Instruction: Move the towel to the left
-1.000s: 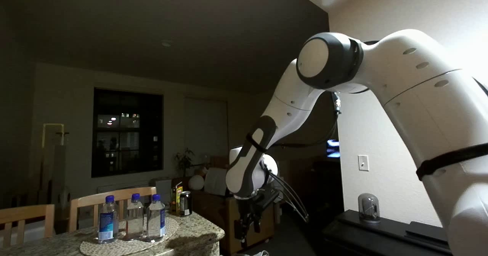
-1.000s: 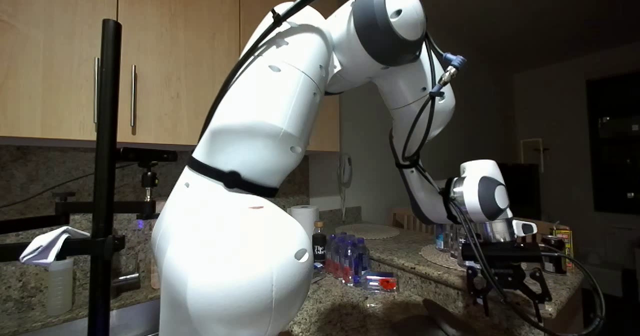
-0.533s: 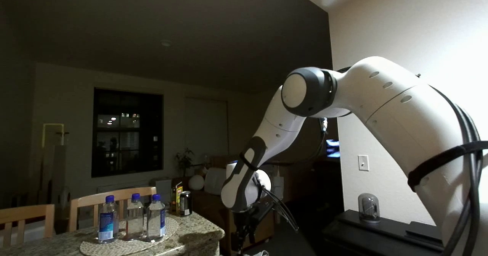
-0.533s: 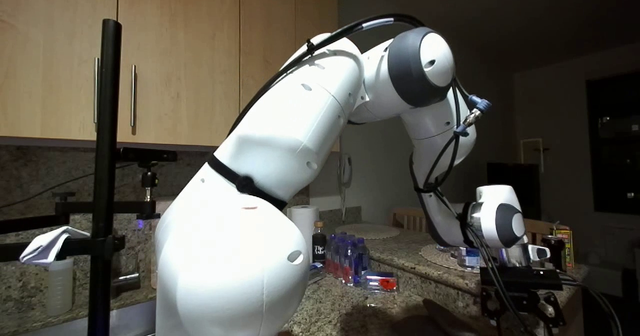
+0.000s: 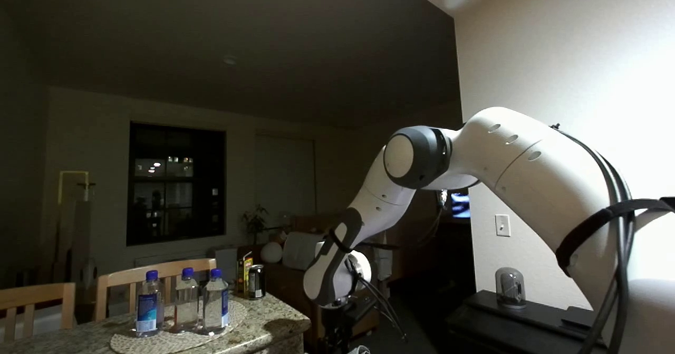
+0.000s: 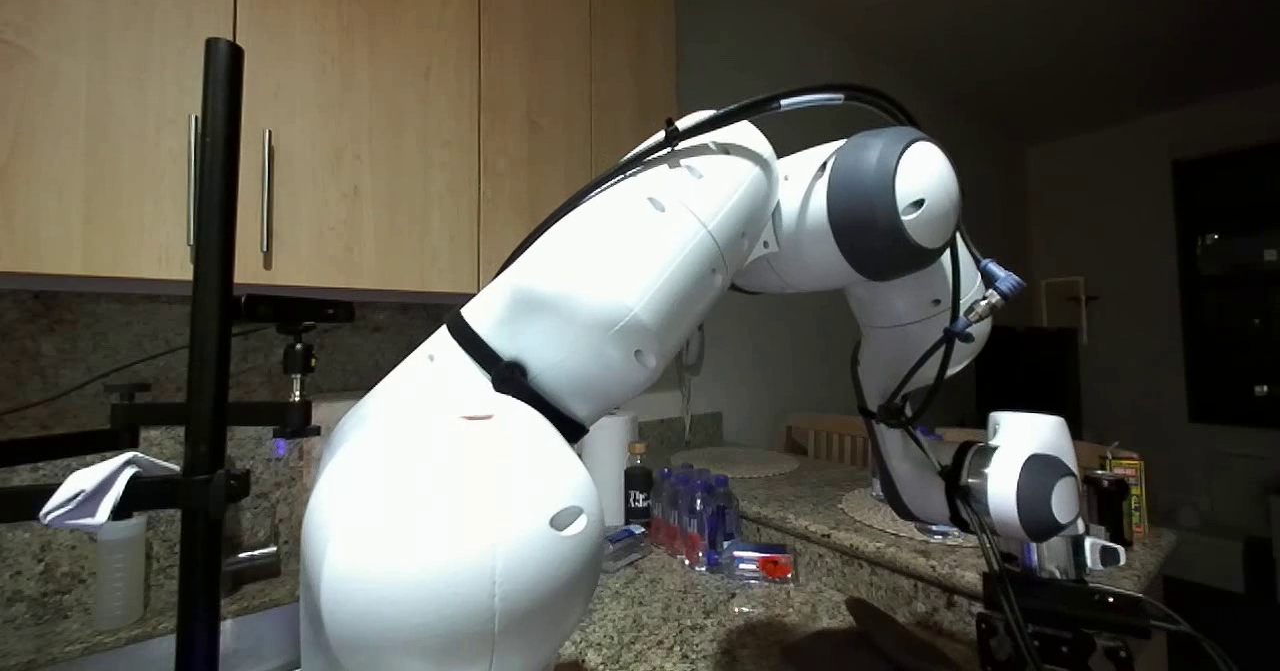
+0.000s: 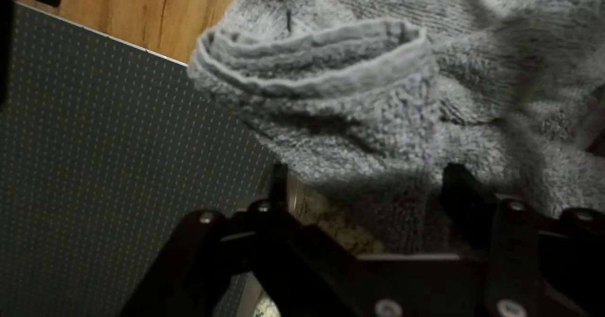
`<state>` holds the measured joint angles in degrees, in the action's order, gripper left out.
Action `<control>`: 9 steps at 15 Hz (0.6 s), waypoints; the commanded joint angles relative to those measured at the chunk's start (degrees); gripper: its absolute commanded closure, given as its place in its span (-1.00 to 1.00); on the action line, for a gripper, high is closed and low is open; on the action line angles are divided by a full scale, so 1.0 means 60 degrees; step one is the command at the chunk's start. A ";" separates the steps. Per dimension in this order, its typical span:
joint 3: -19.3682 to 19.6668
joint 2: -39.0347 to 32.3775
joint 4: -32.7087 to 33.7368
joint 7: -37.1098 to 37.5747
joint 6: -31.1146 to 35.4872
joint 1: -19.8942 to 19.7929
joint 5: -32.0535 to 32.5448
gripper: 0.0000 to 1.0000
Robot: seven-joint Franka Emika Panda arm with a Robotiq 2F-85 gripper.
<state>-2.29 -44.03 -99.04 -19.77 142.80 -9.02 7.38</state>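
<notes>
One arm (image 6: 640, 261): in both exterior views it rises to a bent elbow, then slopes down through forearm and wrist to the pincer (image 7: 365, 168), which hangs below the wrist, pointing downward; the arm's lower end is cut off by the frame.
Worktop (image 5: 274, 312): speckled stone; in an exterior view its corner shows near the pincer, though whether the two touch cannot be told.
Dotted grey surface (image 7: 104, 166): alongside the pincer in the wrist view; what it belongs to is unclear.
Towel (image 7: 392, 123): grey and crumpled with a folded hem, ahead of the pincer in the wrist view, showing in the gap between its fingers (image 7: 279, 184) and reaching behind one of them. Part lies in shadow, one side is cut off, and what bears it is hard to make out.
Pincer: spread wide, fingers well apart; whether either touches the towel cannot be told. In both exterior views its lower end is cut off or too dark to make out.
Three bottles (image 5: 187, 304): blue-capped, upright on a woven mat (image 5: 163, 345), well apart from the pincer in an exterior view.
Can (image 5: 256, 281): dark, upright on the worktop, nearer the pincer than the bottles in an exterior view.
</notes>
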 commanded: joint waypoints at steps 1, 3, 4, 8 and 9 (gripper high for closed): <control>-0.0293 -0.0370 0.0504 -0.0734 -0.0588 -0.0297 -0.0289 -0.05; -0.0339 -0.0444 0.0589 -0.0796 -0.0845 -0.0316 -0.0306 0.21; -0.0390 -0.0471 0.0683 -0.0855 -0.1072 -0.0373 -0.0372 0.33; -0.0458 -0.0332 0.1183 -0.1170 -0.2222 -0.0752 -0.0873 0.78; -0.0438 -0.0284 0.1305 -0.1208 -0.2542 -0.0793 -0.0979 0.84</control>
<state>-3.91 -46.57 -93.03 -23.57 132.59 -11.39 4.22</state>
